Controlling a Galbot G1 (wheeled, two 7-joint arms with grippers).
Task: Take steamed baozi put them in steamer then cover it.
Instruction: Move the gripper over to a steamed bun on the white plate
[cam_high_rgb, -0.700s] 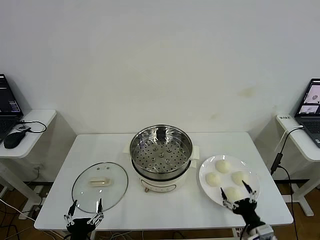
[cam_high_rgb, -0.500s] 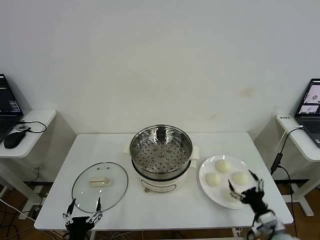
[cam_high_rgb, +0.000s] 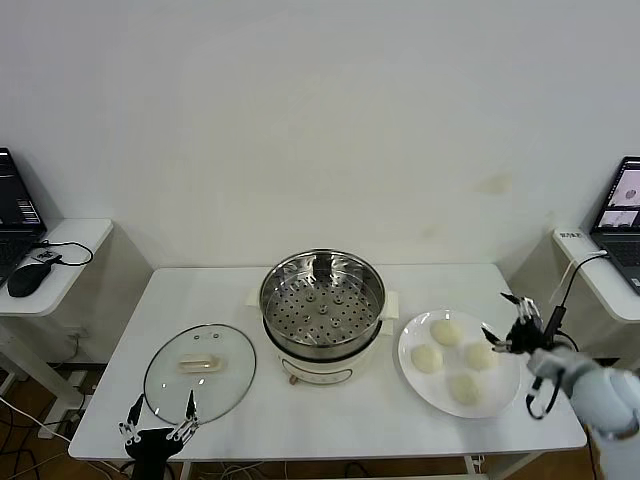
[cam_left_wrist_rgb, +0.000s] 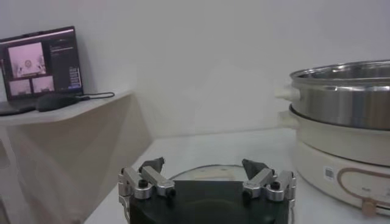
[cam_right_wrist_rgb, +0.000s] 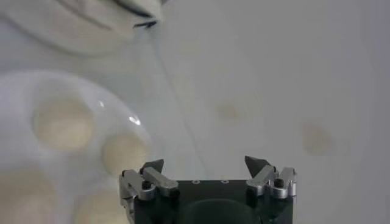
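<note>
Four cream-white baozi (cam_high_rgb: 447, 331) lie on a white plate (cam_high_rgb: 500, 390) at the right of the table; they also show in the right wrist view (cam_right_wrist_rgb: 63, 123). The steel steamer (cam_high_rgb: 322, 300) on its white pot base stands empty at the centre and shows in the left wrist view (cam_left_wrist_rgb: 344, 97). The glass cover (cam_high_rgb: 199, 373) with its cream handle lies flat at the left front. My right gripper (cam_high_rgb: 510, 325) is open and empty, raised beside the plate's right edge. My left gripper (cam_high_rgb: 156, 416) is open and empty at the front table edge, just before the cover.
Side desks flank the table: the left one holds a laptop and a mouse (cam_high_rgb: 25, 279), the right one a laptop (cam_high_rgb: 622, 215) with a cable hanging down. A white wall is behind.
My right gripper has moved from over the plate's front baozi and swung right and back, to the plate's right edge. My left gripper has shifted slightly at the front edge.
</note>
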